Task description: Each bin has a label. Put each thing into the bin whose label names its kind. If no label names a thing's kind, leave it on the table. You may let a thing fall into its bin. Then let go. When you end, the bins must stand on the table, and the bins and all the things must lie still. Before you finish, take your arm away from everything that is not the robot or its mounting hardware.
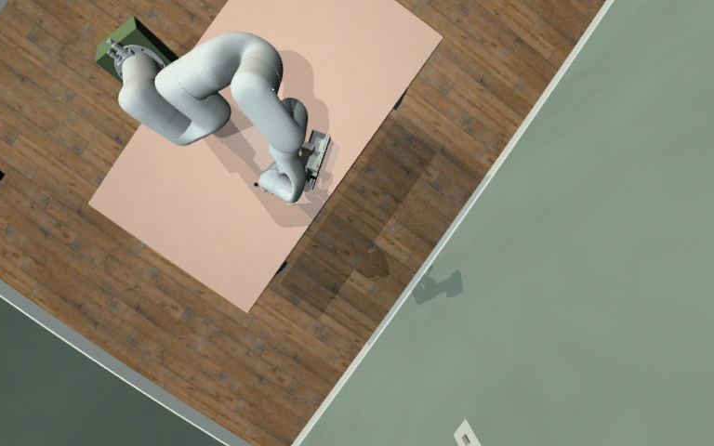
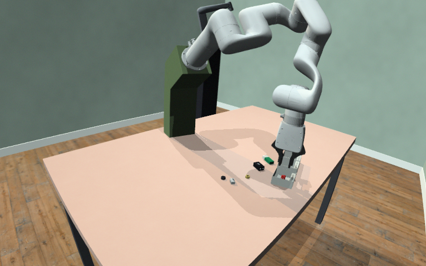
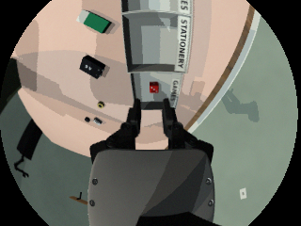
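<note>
A row of three grey bins (image 3: 153,44) stands near the table's edge; it also shows in the side view (image 2: 286,173). Two labels read GAMES and STATIONERY; the farthest bin's label is partly hidden. A small red thing (image 3: 153,87) (image 2: 283,177) lies inside the nearest bin. My gripper (image 3: 151,105) hangs just above that bin (image 2: 287,164), fingers apart, with nothing between them. On the table lie a green and white block (image 3: 97,22), a black block (image 3: 93,66), a yellow ring (image 2: 247,176), a small grey piece (image 2: 232,180) and a small black nut (image 2: 223,178).
The bins stand close to the table's edge (image 3: 226,82), with the wooden floor below. The arm's green base (image 2: 180,92) stands at the far side of the table. In the top view the arm covers most of the bins (image 1: 316,154).
</note>
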Available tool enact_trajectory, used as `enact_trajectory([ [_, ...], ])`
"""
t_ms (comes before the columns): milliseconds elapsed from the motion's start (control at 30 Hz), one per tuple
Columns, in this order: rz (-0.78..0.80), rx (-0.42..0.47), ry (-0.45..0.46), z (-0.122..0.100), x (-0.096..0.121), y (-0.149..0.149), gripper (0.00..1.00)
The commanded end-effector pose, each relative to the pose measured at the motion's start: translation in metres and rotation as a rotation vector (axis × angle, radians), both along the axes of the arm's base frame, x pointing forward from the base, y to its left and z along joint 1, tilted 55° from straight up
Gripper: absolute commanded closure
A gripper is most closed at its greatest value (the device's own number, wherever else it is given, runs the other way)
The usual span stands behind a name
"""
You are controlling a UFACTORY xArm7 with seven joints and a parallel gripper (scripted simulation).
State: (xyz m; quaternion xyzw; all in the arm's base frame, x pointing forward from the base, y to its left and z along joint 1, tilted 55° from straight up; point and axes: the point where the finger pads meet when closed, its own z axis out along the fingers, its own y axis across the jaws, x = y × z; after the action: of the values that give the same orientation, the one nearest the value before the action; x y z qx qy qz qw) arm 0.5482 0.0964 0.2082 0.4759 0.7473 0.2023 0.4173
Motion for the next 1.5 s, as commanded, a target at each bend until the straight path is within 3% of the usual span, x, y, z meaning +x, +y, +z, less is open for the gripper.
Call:
enact_trajectory([
  [0,0.057,-0.081,0.008,-0.011,-0.008,0.008,0.62],
  [367,0.306,-0.446,0.061,-0.078,-0.054,0.052,0.62],
  [433,0.306,-0.446,0.061,-0.078,-0.054,0.052,0.62],
  [467,0.373,-0.538,0.067,-0.084,-0.058,0.056,0.62],
  [633,0.464,-0.663,0.076,-0.114,-0.079,0.076,0.62],
  [767,0.466,-0.666,0.076,-0.125,-0.086,0.084,0.62],
  [1467,0.466,-0.666,0.076,-0.122,-0.084,0.081,0.62],
])
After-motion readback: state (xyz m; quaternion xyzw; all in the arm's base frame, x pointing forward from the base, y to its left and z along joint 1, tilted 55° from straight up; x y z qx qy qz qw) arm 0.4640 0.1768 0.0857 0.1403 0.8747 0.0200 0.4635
